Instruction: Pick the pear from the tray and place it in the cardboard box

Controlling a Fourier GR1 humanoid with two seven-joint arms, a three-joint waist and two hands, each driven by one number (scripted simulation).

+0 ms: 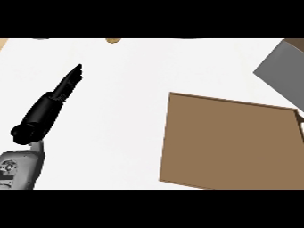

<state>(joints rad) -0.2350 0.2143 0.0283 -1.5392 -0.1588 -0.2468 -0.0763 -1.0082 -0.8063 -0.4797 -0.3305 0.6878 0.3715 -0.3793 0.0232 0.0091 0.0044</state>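
The white counter (115, 111) fills most of the view. On it, at the lower right, sits a brown container (233, 142). It is wide, shallow and open-topped with a pale rim down its right side, and it is probably the tray. Its floor is bare, with no fruit inside.

Just beyond the brown container's far right corner, a grey slab (282, 75) with a brown patch at its top juts in from the edge. It may be the cardboard box, but too little of it shows to say.

Well to the left of the brown container, the left forearm (13, 171) rises from the lower edge. The left hand (42, 113) is stretched out flat above the counter, its fingers (70, 81) straight and pointing away from the robot. It has hold of nothing. The right hand does not appear at all.

Far beyond the brown container and to its left, at the very top of the counter, a small tan shape (112, 40) is cut off by the frame. It could be the pear, though it is too small and too clipped to be sure.

By this evidence the pear has probably been picked already. The left hand is empty and nothing is in the container, so the reach and the pick are probably done, but whether the pear has been placed yet can't be seen.
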